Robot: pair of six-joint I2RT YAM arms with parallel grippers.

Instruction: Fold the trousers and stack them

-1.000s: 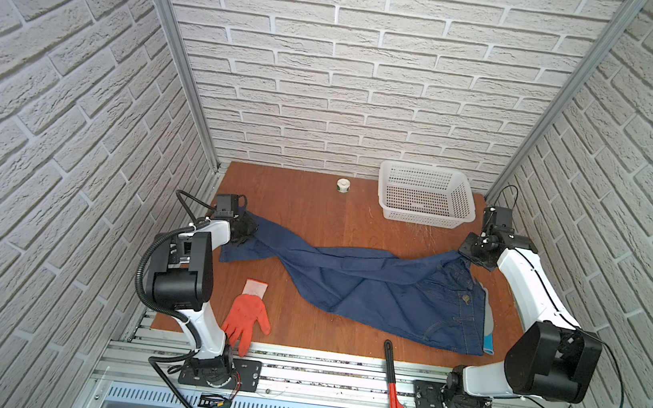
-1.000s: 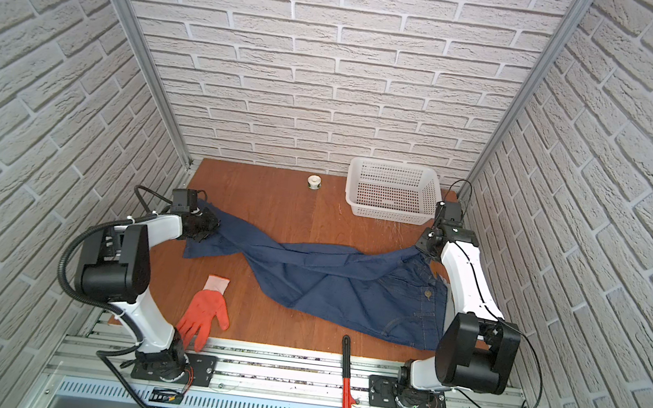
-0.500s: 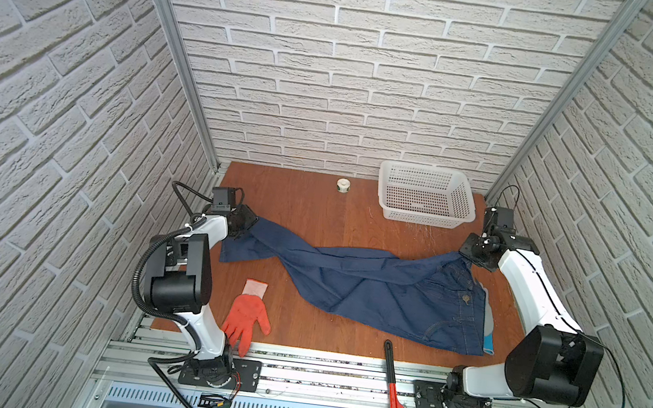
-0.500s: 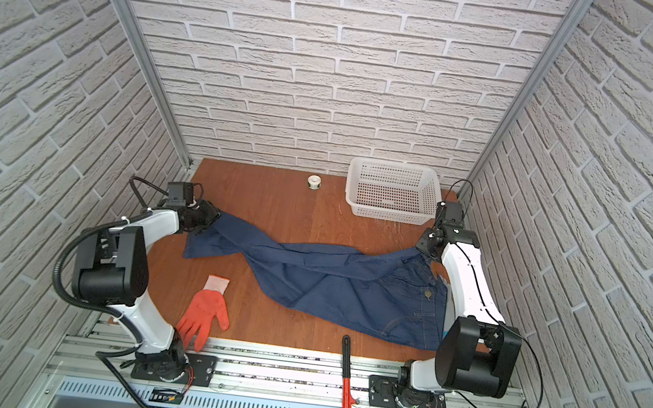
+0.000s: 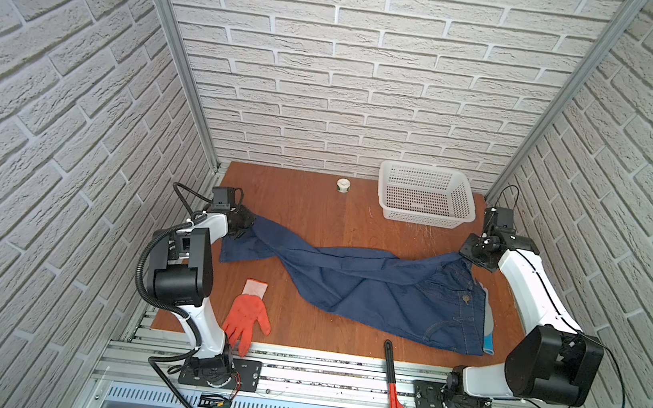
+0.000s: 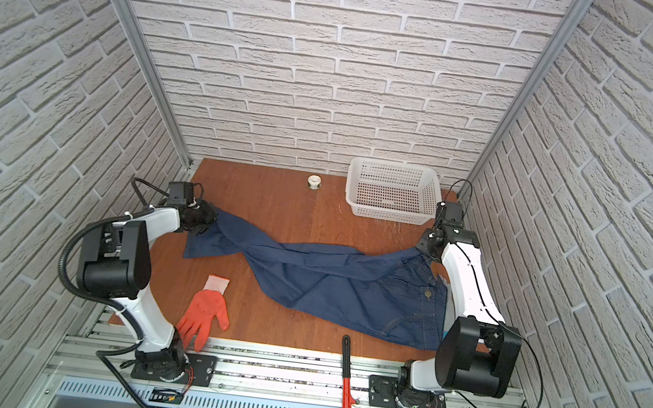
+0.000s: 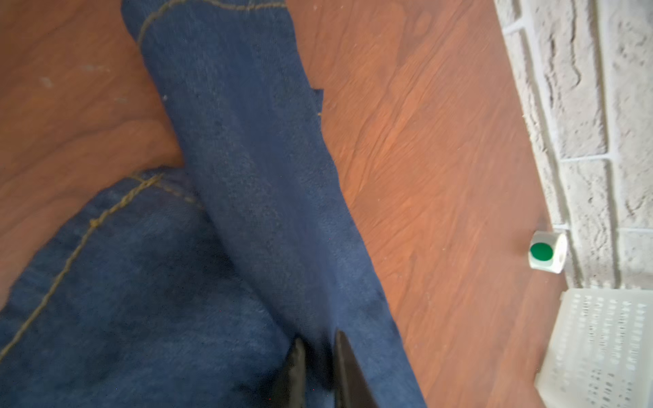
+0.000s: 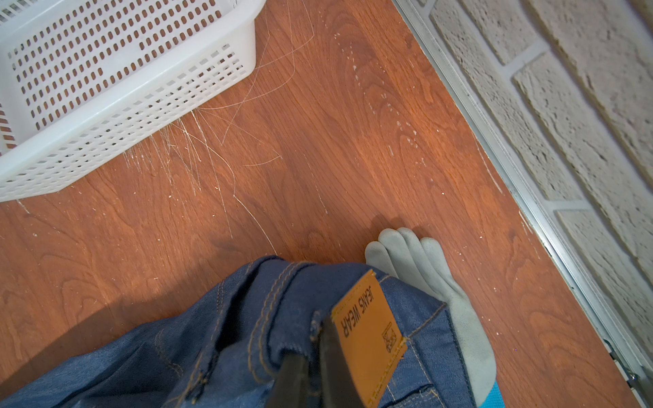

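1. Where both top views take in the whole wooden surface (image 5: 316, 208), the trousers (image 5: 370, 285) lie spread across its middle, with the leg ends toward 9 o'clock and the waist toward 3 to 4 o'clock.
2. The left gripper (image 5: 241, 222) sits at about 10 o'clock on a leg end. In the left wrist view its fingers (image 7: 348, 371) stand close together, with a fold of denim pinched between them.
3. The right gripper (image 5: 473, 255) is at about 2 o'clock on a corner of the waist. The right wrist view shows its fingers (image 8: 293, 383) closed on the waistband, just beside the tan "JEANS WEAR" patch (image 8: 369, 339).
4. The far edge of the cloth runs from one gripper to the other; the rest lies wrinkled on the surface.
5. A grey glove (image 8: 424, 268) pokes out from under the waist, partly covered by denim.
6. Around the trousers — and apart from them — are:
   - a white basket (image 5: 419, 217) at 1 o'clock;
   - a small white roll (image 5: 343, 184) at 12 o'clock;
   - an orange glove (image 5: 247, 317) at 7 o'clock;
   - a red wrench (image 5: 394, 384) across the front edge at 5 o'clock.
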